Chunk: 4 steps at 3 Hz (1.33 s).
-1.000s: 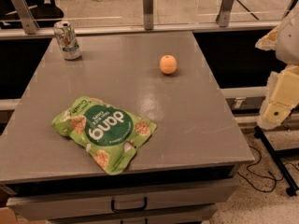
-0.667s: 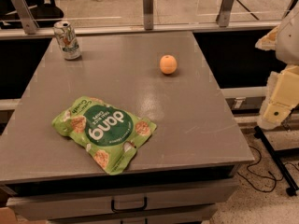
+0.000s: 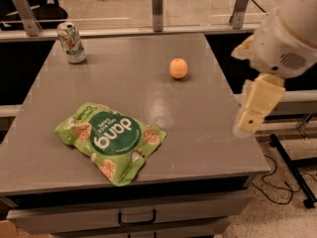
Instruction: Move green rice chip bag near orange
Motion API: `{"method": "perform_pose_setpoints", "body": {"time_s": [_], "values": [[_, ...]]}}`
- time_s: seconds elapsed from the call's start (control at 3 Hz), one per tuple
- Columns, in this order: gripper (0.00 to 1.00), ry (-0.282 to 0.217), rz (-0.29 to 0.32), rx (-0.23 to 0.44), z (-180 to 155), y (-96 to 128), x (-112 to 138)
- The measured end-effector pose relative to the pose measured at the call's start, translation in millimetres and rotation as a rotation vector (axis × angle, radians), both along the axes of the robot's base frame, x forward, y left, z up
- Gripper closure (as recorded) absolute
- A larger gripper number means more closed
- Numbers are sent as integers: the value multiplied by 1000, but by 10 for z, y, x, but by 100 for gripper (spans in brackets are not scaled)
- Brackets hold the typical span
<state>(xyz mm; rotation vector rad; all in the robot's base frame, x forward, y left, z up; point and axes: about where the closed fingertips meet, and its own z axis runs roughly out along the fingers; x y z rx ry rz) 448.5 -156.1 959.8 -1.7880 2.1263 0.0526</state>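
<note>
My gripper (image 3: 249, 120) hangs at the table's (image 3: 198, 114) right edge; it is fully open. The bag (image 3: 111, 140), lettered "dang", lies well to its left near the front edge. The orange (image 3: 178, 68) sits farther back, with open surface between them.

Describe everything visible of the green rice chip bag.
The green rice chip bag is a crinkly light-green pouch with a dark green circle, white "dang" lettering upside down, and chip pictures. It lies flat and skewed on the grey table near its front edge, touching nothing else. The end effector hangs clear at the right.
</note>
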Motion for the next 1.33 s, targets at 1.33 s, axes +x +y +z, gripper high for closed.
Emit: {"method": "perform_pose_setpoints", "body": {"time_s": [1.33], "values": [[0,36,270,175,-361,1927,-186]]}}
